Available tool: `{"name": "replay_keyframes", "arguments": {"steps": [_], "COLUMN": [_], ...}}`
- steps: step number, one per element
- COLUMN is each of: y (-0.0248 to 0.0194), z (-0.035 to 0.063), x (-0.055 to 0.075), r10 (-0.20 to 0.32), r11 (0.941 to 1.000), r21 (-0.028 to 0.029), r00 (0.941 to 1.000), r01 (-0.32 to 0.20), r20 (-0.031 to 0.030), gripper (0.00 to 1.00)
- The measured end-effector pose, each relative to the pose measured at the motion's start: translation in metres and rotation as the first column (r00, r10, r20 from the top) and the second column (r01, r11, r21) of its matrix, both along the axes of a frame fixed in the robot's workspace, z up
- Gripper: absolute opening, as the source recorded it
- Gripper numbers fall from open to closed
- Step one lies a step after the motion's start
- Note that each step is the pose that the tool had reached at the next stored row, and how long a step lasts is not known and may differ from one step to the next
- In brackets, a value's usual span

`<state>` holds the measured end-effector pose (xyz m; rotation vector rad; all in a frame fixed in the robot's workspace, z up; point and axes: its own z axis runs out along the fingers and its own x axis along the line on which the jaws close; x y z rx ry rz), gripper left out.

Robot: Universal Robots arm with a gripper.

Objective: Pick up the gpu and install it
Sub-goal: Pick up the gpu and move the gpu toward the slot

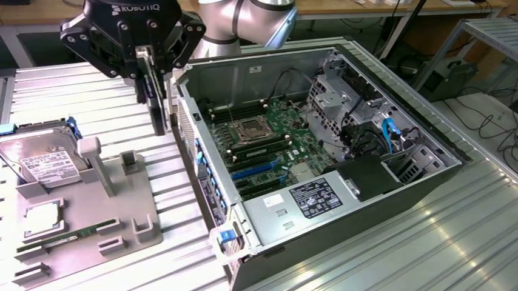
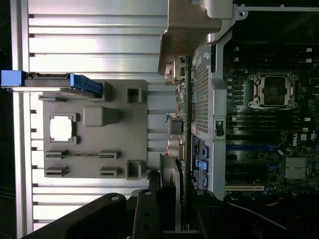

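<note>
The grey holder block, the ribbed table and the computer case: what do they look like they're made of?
The grey holder block: probably plastic, matte and uniformly grey, with chunky moulded posts. The ribbed table: likely aluminium; silvery ribs throw bright streaky reflections. The computer case: seemingly sheet metal; thin bare grey walls with folded edges and a perforated panel.

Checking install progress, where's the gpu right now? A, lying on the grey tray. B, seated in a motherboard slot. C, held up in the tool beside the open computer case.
C: the gpu hangs edge-down from the tool, just outside the wall of the computer case, off the table.
</note>
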<state>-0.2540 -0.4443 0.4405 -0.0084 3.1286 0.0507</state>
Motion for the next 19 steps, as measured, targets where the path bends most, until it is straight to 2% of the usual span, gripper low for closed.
{"name": "replay_keyframes", "arguments": {"steps": [3,6,9,14,16,19], "y": [0.0000,0.0000,0.0000,0.0000,0.0000,0.0000], "z": [0.0000,-0.0004,-0.0007,-0.0016,-0.0018,-0.0020], "x": [0.006,0.042,0.070,0.148,0.162,0.172], "r10": [0.000,0.000,0.000,0.000,0.000,0.000], "r11": [1.0000,1.0000,1.0000,1.0000,1.0000,1.0000], "r21": [-0.0001,-0.0001,0.0000,-0.0001,-0.0001,-0.0001], "r00": [1.0000,1.0000,1.0000,1.0000,1.0000,1.0000], "r01": [0.000,0.000,0.000,0.000,0.000,0.000], "r20": [0.0000,0.0000,0.0000,-0.0001,-0.0001,-0.0001], "gripper": [0.28,0.28,0.28,0.28,0.28,0.28]}}
